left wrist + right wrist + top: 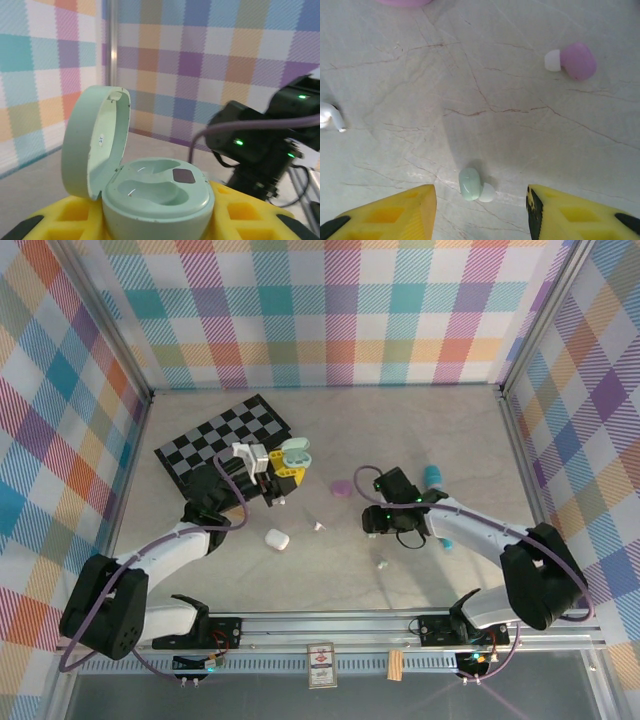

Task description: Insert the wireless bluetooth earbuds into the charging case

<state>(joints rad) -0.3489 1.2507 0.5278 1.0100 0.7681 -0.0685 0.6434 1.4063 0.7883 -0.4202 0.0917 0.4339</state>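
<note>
Right pincer [480, 202] stands open astride the mint earbud [470, 184] on the table [495, 75], bud off-centre, so I worry one finger flicks it away on closing; left pincer [157, 222] grips the open mint case [155, 192], and any tilt there would spoil insertion.

The yellow-fingered left claw [283, 476] holds an open mint-green plastic charging case [297, 452] beside the corner of a black-and-white chequered board [215, 440]. On the pale marbled worktop [330, 585] lie a purple pebble-shaped case [343, 487], a white pebble-shaped case [277, 538], a tiny white earbud [319, 526] and a tiny mint-green earbud [382, 565]. The black right claw [380, 518] hangs near the mint-green earbud.
</note>
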